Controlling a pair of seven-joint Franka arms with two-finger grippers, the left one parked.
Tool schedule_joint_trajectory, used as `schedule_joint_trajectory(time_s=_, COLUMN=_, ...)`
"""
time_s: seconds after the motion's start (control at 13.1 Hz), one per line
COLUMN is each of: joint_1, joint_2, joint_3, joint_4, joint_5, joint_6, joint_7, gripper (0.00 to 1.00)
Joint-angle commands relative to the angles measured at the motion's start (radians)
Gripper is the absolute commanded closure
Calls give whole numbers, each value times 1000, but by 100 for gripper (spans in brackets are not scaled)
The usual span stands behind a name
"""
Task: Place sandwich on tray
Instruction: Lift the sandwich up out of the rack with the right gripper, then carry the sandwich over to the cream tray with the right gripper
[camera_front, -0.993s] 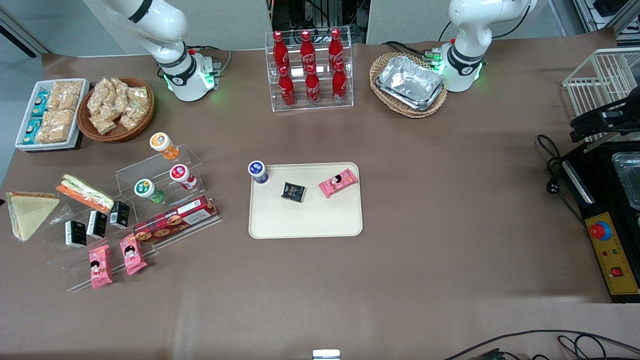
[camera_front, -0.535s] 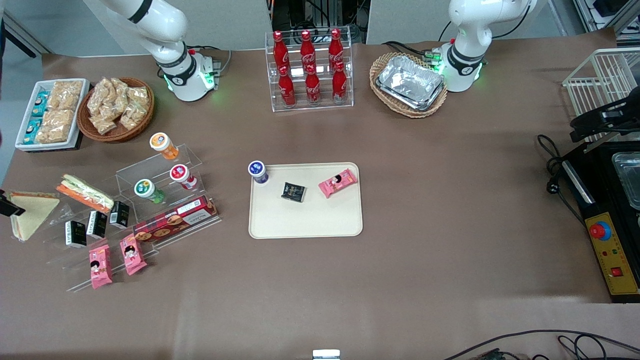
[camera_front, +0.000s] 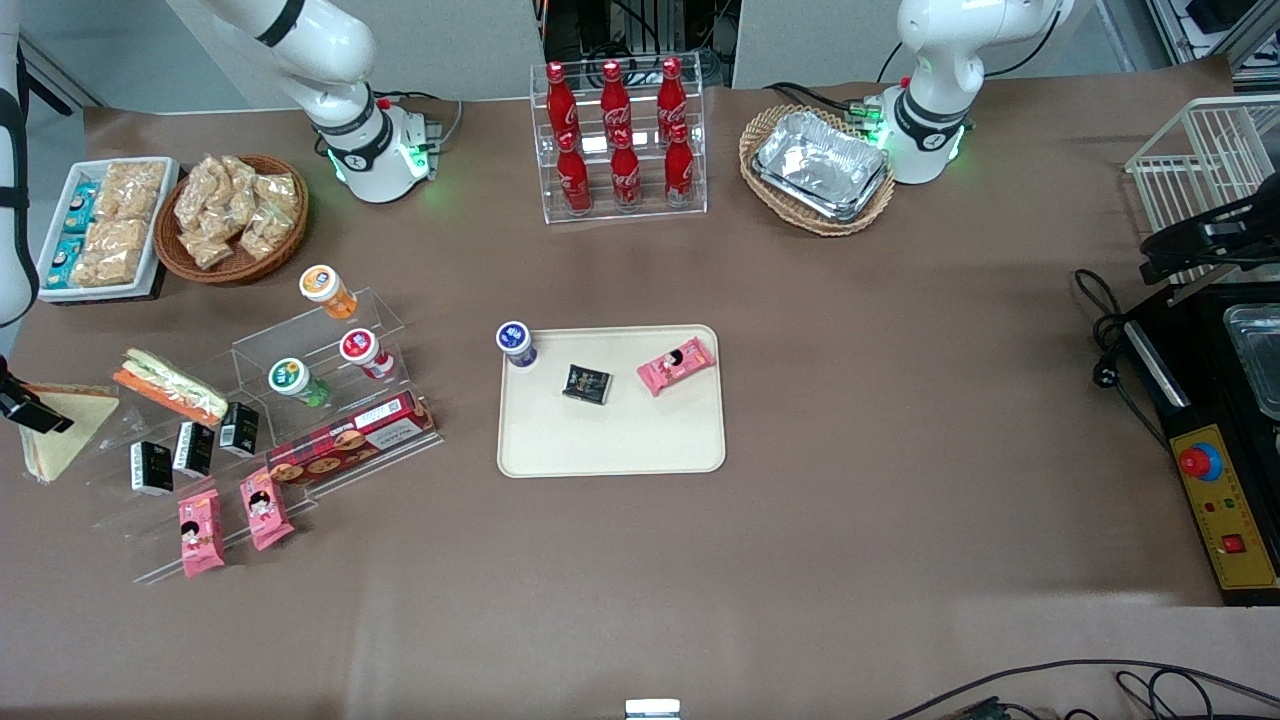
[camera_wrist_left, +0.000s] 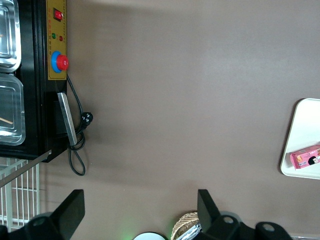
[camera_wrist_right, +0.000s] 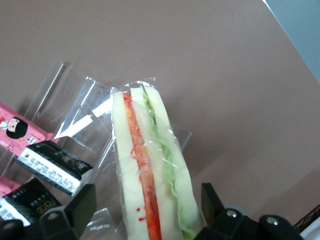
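Observation:
The sandwich (camera_front: 68, 432), a clear-wrapped triangular wedge, stands on edge at the working arm's end of the table. The right wrist view shows its cut edge (camera_wrist_right: 150, 175), with pale bread and a red and a green strip of filling. My gripper (camera_front: 30, 412) hangs over the wedge, open. Its two black fingers (camera_wrist_right: 80, 205) straddle the sandwich with a gap on each side, not touching it. The cream tray (camera_front: 610, 445) sits mid-table, well away toward the parked arm's end; its rim (camera_wrist_left: 300, 135) also shows in the left wrist view.
On the tray stand a blue-lidded bottle (camera_front: 514, 342), a black packet (camera_front: 587, 383) and a pink packet (camera_front: 677, 365). Beside the sandwich lie another wrapped sandwich with an orange strip (camera_front: 170, 385) and a clear stand (camera_front: 300, 420) holding black packets (camera_wrist_right: 52, 167), pink packets and bottles.
My arm has come into the front view from the working arm's end of the table. The gripper has slid in over the sandwich and now covers part of it.

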Motion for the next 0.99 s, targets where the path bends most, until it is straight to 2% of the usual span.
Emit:
schedule_joint_trajectory(time_s=0.0, joint_1=-18, joint_2=-1, joint_3=1, joint_4=-8, joint_5=22, joint_6=25, joint_7=-97, gripper=57)
schedule_joint_trajectory(time_s=0.15, joint_1=-24, joint_2=-2, joint_3=2, joint_4=-1, joint_5=25, joint_6=22, joint_7=-147, gripper=72)
schedule_joint_trajectory(time_s=0.38, joint_1=-24, joint_2=-7, joint_3=1, joint_4=35, joint_5=48, joint_6=-7, joint_7=-201, gripper=73)
schedule_joint_trajectory(time_s=0.61, joint_1=-17, joint_2=-7, joint_3=4, joint_4=133, joint_5=50, joint_6=-160, joint_7=-227, gripper=72)
schedule_joint_trajectory(time_s=0.76, joint_1=0, joint_2=-16, joint_3=27, joint_4=157, joint_5=47, joint_6=-207, joint_7=-251, gripper=72)
schedule_joint_trajectory(time_s=0.92, joint_1=18, joint_2=-31, joint_3=57, joint_4=167, joint_5=45, joint_6=-237, joint_7=-407, gripper=72)
